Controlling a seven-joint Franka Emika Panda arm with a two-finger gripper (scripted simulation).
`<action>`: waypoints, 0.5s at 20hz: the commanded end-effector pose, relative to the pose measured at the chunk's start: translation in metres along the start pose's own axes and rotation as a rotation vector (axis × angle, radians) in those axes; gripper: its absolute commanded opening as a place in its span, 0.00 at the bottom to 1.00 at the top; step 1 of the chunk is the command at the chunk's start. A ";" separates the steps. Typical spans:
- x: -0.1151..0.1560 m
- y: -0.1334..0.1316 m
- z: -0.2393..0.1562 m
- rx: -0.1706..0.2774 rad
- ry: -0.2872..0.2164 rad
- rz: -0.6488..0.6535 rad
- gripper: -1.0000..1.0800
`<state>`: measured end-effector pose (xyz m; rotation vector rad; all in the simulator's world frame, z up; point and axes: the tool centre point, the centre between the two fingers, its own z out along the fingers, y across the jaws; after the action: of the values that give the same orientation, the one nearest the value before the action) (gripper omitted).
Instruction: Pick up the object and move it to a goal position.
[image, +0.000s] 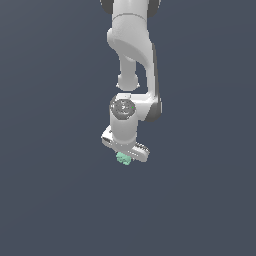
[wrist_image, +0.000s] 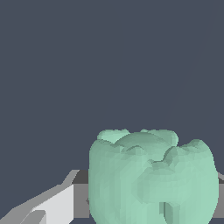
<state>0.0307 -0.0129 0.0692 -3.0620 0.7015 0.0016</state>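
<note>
Near the middle of the exterior view, the white arm (image: 131, 45) reached down from the top edge and ended in its gripper (image: 125, 156), whose broad white body sat slanted, lower toward the exterior view's right. Directly under that body, touching it, sat the object (image: 123, 159), a small mint-green lump far narrower than the gripper above it. Only its lower part showed there; the rest was hidden behind the gripper body.

From the wrist view, the object (wrist_image: 151, 177) filled much of the picture, a rounded, bumpy, roughly cube-shaped mass. One pale finger (wrist_image: 54, 203) lay just beside it, with a grey bar running behind the lump. The other finger was mostly covered by the object, so contact on that side could not be seen. The gripper seemed clamped on the object, though the pads themselves were not clearly visible.

Around everything lay a flat, dark blue-grey ground (image: 50, 200), uniform in both views. Whether the object rested on that surface or hung clear of it could not be told. No container of any kind appeared.
</note>
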 end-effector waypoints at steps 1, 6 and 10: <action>-0.003 0.015 -0.013 0.000 0.001 0.001 0.00; -0.011 0.056 -0.046 0.002 0.000 0.001 0.00; -0.018 0.093 -0.077 0.002 0.000 0.001 0.00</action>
<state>-0.0171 -0.0774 0.1345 -3.0603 0.7026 0.0014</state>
